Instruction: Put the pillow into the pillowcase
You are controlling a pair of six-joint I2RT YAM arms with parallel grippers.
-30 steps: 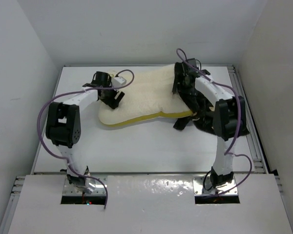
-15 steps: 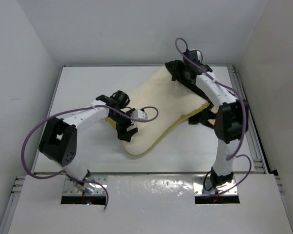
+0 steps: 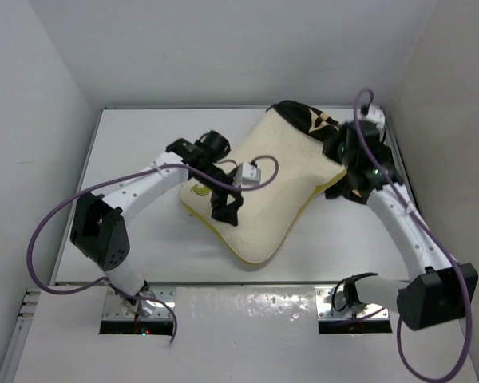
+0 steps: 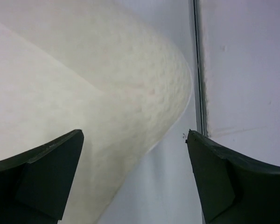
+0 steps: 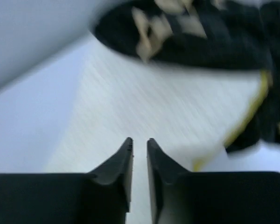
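Note:
The cream pillow (image 3: 271,183) lies slanted on the table, its yellow band (image 3: 251,254) along the near corner. The black flowered pillowcase (image 3: 303,120) caps its far corner, and more of it bunches under the right edge (image 3: 345,190). My left gripper (image 3: 227,209) hovers over the pillow's near left part. In the left wrist view it (image 4: 135,179) stands wide open, with the pillow (image 4: 84,93) below and nothing held. My right gripper (image 3: 335,152) is at the pillow's far right. In the blurred right wrist view its tips (image 5: 140,142) stand a narrow gap apart, empty, over the pillow (image 5: 168,107) below the pillowcase (image 5: 200,42).
White walls enclose the table (image 3: 144,247) on the left, far and right sides. A metal rail (image 3: 411,215) runs along the right edge, and the table's near edge shows in the left wrist view. Purple cables (image 3: 60,215) loop off both arms.
The pillow has swung round, its near corner now closer to the arm bases. My left gripper moved right and nearer over it, opening. My right arm swung right and its jaws narrowed.

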